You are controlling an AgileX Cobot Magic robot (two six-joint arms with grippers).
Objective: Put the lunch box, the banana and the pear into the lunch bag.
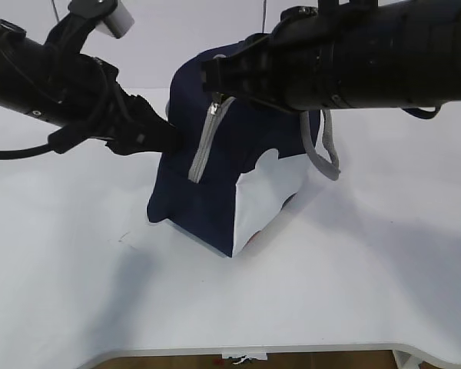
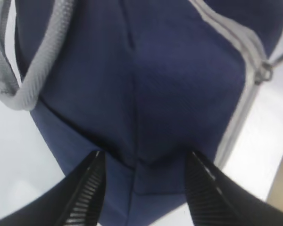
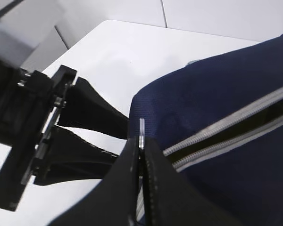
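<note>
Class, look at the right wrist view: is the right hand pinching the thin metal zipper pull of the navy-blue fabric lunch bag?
Yes, the right hand is closed on the thin metal zipper pull of the navy-blue fabric lunch bag.

We can find no words, numbers, brand names or signs to read in any of the three views. The lunch bag (image 1: pixel 207 207) is plain dark blue cloth with a plain white panel at about 5 o'clock on it, and nothing is printed there. The black robot arms show no writing we can make out. The white table (image 1: pixel 353 277) has a small white label at its front edge, too small to read.
</note>
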